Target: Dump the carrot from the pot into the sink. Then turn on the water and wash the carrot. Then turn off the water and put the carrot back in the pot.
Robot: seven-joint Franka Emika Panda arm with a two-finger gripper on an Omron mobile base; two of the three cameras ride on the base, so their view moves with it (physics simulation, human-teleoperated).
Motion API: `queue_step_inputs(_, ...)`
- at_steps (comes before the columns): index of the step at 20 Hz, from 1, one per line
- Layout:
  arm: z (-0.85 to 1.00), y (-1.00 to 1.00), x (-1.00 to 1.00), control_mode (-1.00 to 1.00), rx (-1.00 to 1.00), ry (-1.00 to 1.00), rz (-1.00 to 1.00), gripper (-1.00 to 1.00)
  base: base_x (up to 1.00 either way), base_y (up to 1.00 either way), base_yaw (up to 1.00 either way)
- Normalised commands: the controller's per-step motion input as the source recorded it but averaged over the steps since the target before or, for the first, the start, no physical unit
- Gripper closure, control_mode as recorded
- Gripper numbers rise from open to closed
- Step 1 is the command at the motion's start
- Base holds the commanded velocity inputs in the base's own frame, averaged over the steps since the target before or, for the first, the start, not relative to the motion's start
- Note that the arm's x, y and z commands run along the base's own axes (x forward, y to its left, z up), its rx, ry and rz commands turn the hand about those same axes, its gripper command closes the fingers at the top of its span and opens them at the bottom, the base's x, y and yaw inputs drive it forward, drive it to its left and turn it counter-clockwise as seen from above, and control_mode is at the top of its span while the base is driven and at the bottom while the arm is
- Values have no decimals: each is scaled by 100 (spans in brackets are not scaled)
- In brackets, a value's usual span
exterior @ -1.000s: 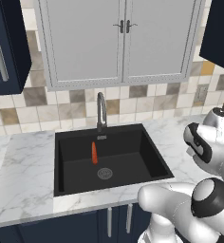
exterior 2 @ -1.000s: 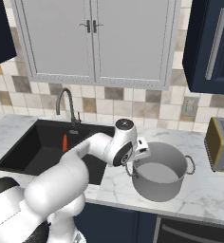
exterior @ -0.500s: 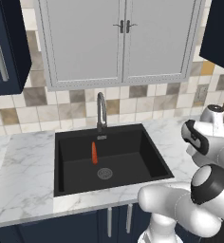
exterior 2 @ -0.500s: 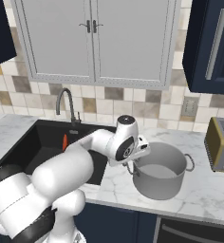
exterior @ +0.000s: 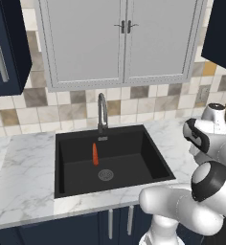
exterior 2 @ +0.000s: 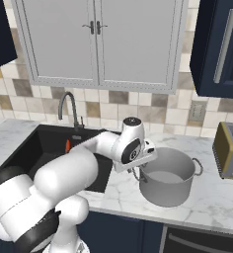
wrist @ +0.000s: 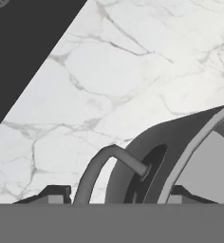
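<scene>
Lying in the black sink (exterior: 69, 143), the carrot (exterior: 95, 154) rests on the basin floor just behind the round drain (exterior: 106, 175), pointing toward the faucet (exterior: 102, 113); in the right base view it shows as a small orange sliver (exterior 2: 67, 146) past the arm. No water runs from the faucet.

The grey metal pot (exterior 2: 167, 180) stands upright on the marble counter (exterior 2: 212, 205) to the right of the sink, its inside bare as far as can be seen. A toaster (exterior 2: 230, 150) sits near it at the right edge of that view.

The arm reaches across the counter so that the gripper (exterior 2: 134, 171) hangs at the pot's left side, close to the rim. From the hand camera, the pot's loop handle (wrist: 104, 167) rises between the two finger tips, one (wrist: 52, 193) on the left and one on the right against the pot wall (wrist: 180, 137). The tips stand apart with the handle between them and clear gaps on both sides, so the hand reads as released rather than clamped. Marble counter runs beyond the handle, with the sink's dark corner (wrist: 23, 52) at upper left.
</scene>
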Motion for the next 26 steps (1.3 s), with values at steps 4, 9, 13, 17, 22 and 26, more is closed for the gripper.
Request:
queue_step_inputs(4,12,8,-9,-100,0,2,0,-100,0,0,0)
queue_step_inputs(9,38,22,-29,-100,-2,0,-1,-100,0,0,0)
queue_step_inputs(13,81,29,-56,-100,-3,-2,-4,-100,0,0,0)
queue_step_inputs(17,98,39,-65,-100,-5,-5,-4,-100,0,0,0)
queue_step_inputs(22,88,50,-45,-100,-1,-7,0,-100,0,0,0)
queue_step_inputs(26,62,54,-18,-100,8,-5,0,-100,0,0,0)
